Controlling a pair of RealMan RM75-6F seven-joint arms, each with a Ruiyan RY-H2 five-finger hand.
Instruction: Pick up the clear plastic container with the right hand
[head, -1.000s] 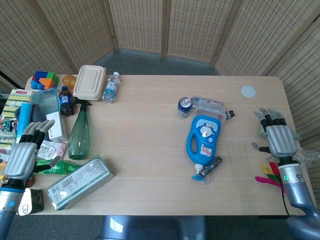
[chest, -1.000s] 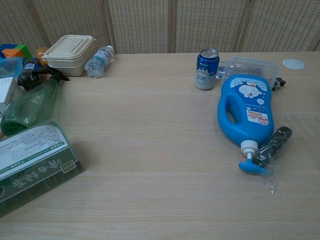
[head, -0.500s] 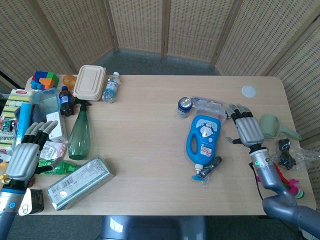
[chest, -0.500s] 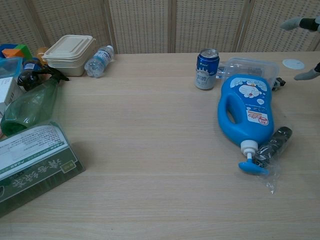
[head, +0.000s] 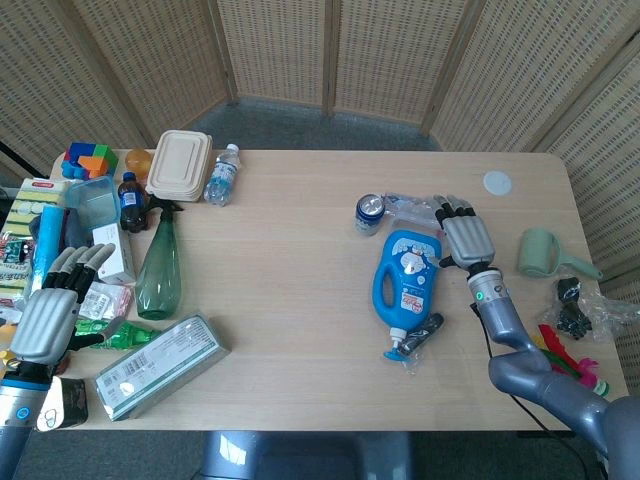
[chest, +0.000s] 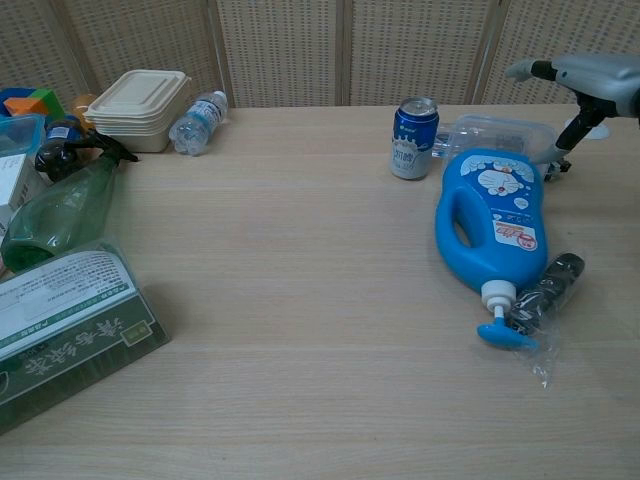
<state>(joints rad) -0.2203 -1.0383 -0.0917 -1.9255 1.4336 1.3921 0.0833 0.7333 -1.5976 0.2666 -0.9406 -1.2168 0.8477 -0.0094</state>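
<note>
The clear plastic container (head: 413, 211) (chest: 492, 135) lies flat on the table, between a blue drink can (head: 369, 214) (chest: 413, 137) and the top of a blue detergent bottle (head: 405, 278) (chest: 491, 225). My right hand (head: 466, 239) (chest: 587, 79) hovers just right of the container with its fingers spread, holding nothing. Its fingertips reach over the container's right end, above it in the chest view. My left hand (head: 48, 311) rests open at the table's left edge, far from the container.
A green spray bottle (head: 158, 262), a boxed pack (head: 160, 365), a beige lunchbox (head: 179, 164), a small water bottle (head: 222, 175) and clutter fill the left side. A wrapped black item (head: 422, 335) lies by the detergent pump. A green scoop (head: 545, 253) sits right.
My right hand has travelled from the table's right edge leftward to the container's right end, fingers still spread. The left hand has stayed put.
</note>
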